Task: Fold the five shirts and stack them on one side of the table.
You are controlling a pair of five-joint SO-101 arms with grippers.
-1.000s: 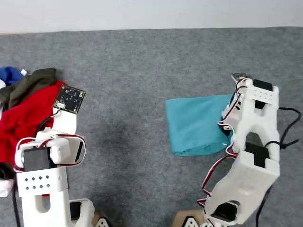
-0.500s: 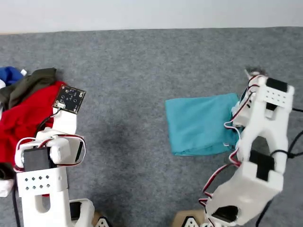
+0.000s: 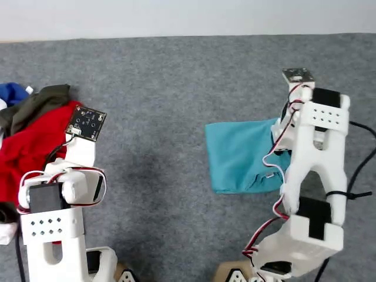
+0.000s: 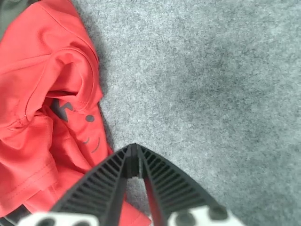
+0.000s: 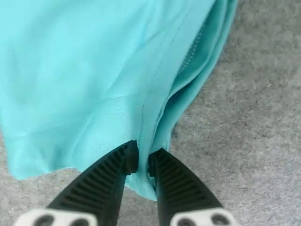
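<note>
A folded teal shirt (image 3: pixel 241 153) lies on the grey table right of centre. My right gripper (image 5: pixel 141 162) is shut on its edge, with a fold of the teal shirt (image 5: pixel 94 70) pinched between the fingers. From above, the right arm (image 3: pixel 314 147) covers the shirt's right side. At the far left is a heap of unfolded shirts: a red shirt (image 3: pixel 23 153), a dark olive one (image 3: pixel 35 104) and a blue one (image 3: pixel 12 92). My left gripper (image 4: pixel 135 162) is shut and holds nothing, low over the carpet beside the red shirt (image 4: pixel 42 94).
The left arm (image 3: pixel 76 158) stands over the right edge of the heap. A bit of white cloth (image 3: pixel 4 232) shows at the left edge. The grey surface (image 3: pixel 158 88) ends at a white wall along the back.
The right arm swung out to the right, then back left and up. The teal shirt's right edge is now bunched under it. The left arm has kept still.
</note>
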